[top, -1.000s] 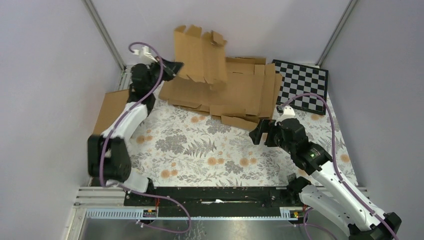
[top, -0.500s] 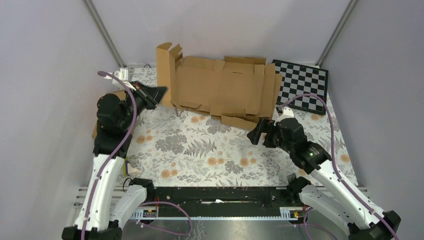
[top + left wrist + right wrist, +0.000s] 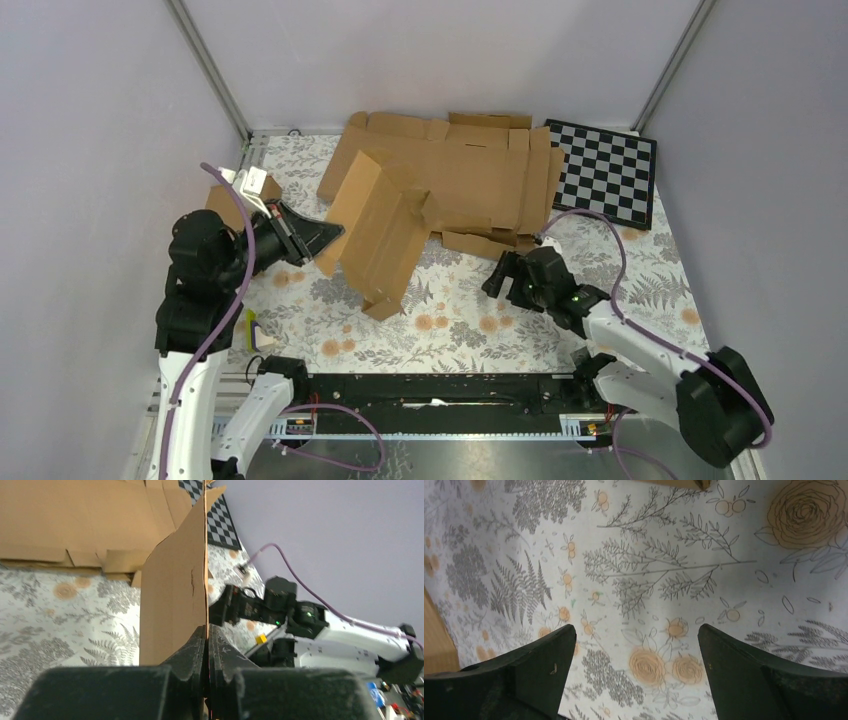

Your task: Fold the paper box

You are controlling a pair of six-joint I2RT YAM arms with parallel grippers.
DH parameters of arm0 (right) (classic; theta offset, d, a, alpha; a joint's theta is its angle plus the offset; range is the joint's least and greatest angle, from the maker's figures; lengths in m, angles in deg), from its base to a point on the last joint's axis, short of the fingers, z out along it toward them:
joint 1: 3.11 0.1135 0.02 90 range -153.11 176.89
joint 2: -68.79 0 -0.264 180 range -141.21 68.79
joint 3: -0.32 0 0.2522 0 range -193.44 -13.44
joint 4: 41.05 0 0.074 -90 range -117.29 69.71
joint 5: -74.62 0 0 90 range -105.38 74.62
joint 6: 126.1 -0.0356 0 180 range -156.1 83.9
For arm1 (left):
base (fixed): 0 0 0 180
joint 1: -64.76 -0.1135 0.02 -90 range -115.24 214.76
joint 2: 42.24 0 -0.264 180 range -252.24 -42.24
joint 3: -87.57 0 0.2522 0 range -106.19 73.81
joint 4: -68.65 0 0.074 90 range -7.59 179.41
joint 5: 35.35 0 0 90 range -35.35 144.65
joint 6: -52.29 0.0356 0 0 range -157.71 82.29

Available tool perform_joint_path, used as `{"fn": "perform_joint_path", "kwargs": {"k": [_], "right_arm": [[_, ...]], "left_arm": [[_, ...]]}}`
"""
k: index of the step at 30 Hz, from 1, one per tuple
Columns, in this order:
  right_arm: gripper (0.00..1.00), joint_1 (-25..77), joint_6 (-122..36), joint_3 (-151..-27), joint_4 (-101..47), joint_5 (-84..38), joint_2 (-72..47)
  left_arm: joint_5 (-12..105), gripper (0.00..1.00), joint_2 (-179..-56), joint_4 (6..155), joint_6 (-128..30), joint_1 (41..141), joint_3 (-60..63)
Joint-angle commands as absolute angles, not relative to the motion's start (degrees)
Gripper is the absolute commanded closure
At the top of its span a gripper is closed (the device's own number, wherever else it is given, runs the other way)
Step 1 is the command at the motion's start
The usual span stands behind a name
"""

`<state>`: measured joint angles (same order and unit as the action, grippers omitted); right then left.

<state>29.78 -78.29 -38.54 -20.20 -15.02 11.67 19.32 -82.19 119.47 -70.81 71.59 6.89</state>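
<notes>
- The left end effector (image 3: 335,236) is squeezed shut on one edge of the paper box (image 3: 385,225). It pinches the thin card between its tips.
- The paper box sticks out right in front of those tips. It sits tilted, with its far corner clear of the flowery surface (image 3: 330,290).
- The right end effector (image 3: 497,277) is wide open and holds nothing. It hangs low over the surface, and the box is well off to its left.
- A pile of flat cardboard sheets (image 3: 480,180) lies past both end effectors.
- A checkerboard (image 3: 605,170) lies past the right one.
</notes>
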Motion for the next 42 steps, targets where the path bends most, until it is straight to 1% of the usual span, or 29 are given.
{"fn": "perform_joint_path", "kwargs": {"k": [1, 6, 10, 15, 18, 22, 25, 28, 32, 38, 42], "right_arm": [[0.00, 29.8, -83.9, -37.4, -36.9, -9.1, 5.2], [0.00, 29.6, -81.5, -40.2, -48.1, -4.7, -6.8], [0.00, 28.2, -77.2, -50.8, -50.0, -6.9, -17.8], [0.00, 23.2, -78.5, -62.9, -49.9, -16.6, -30.0], [0.00, 21.6, -78.5, -66.6, -49.9, -20.3, -32.1], [0.00, 21.4, -75.0, -67.5, -47.0, -24.4, -28.1], [0.01, 21.4, -73.2, -64.8, -44.1, -30.2, -23.1], [0.00, 21.4, -71.9, -58.0, -43.9, -34.8, -15.6], [0.00, 21.5, -71.0, -49.0, -39.3, -35.1, -3.1], [0.00, 21.5, -75.0, -39.8, -30.5, -37.8, 14.4], [0.01, 21.6, -75.7, -37.2, -22.0, -39.4, 22.5]], "left_arm": [[13.3, 0.95, -80.3, 118.0, -74.9, 71.8, 9.9], [12.2, 0.96, -79.2, 116.6, -76.0, 71.8, 14.2], [12.0, 0.96, -78.7, 116.5, -75.9, 71.9, 16.6], [11.4, 0.96, -77.5, 116.6, -76.9, 71.9, 19.9], [11.8, 0.96, -77.2, 119.0, -76.2, 71.9, 20.2], [12.2, 0.96, -77.1, 121.9, -74.3, 71.9, 20.3], [12.0, 0.95, -76.9, 122.0, -74.5, 71.9, 20.6], [12.2, 0.95, -77.1, 122.0, -74.4, 71.9, 20.2], [12.0, 0.95, -77.2, 120.3, -75.5, 71.9, 21.2], [17.6, 0.96, -77.5, 119.1, -74.4, 71.9, 26.4], [23.1, 1.00, -79.2, 120.0, -72.2, 72.7, 28.3]]}}
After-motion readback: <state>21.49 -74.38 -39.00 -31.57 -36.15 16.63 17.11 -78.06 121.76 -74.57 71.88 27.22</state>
